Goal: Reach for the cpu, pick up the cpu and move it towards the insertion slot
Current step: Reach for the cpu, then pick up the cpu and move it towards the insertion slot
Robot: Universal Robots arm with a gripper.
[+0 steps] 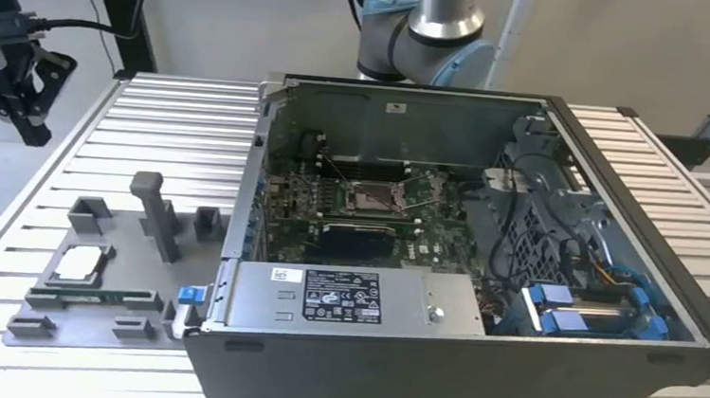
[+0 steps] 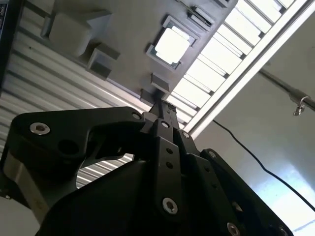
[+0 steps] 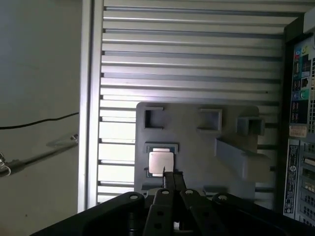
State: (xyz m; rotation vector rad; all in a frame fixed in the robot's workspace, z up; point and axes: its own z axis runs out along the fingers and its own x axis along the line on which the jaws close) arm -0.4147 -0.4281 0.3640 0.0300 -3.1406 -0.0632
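Silver-grey cpu (image 1: 81, 263) lies flat and free in a shallow framed pocket of the grey plastic fixture plate (image 1: 133, 272). The plate sits on the slatted aluminium table (image 1: 170, 137), on the exterior view's left of the open computer case (image 1: 469, 370). Gripper (image 1: 29, 124): black, hanging at the far left of the exterior view, well apart from the plate and the cpu. In both wrist views the two slim fingers lie pressed together, with no gap at the tips and nothing held. First wrist view: the gripper (image 3: 172, 176) tips line up in the picture with one edge of the cpu (image 3: 161, 162); contact cannot be judged there, but the exterior view shows them apart. Second wrist view: the gripper (image 2: 161, 105) points toward the plate, and the cpu (image 2: 171, 45) is a bright square in its frame beyond the tips. Insertion slot (image 1: 372, 197): a square metal-framed socket on the green board inside the case, brownish centre exposed, well apart from the cpu with the case wall between them. Also on the plate: a tall upright post (image 1: 153, 214) and several small blocks. A labelled power supply box (image 1: 335, 297) runs along the near side of the case, with blue plastic parts (image 1: 588, 310) at the exterior view's right. The arm's base joint (image 1: 425, 33) stands behind the case.
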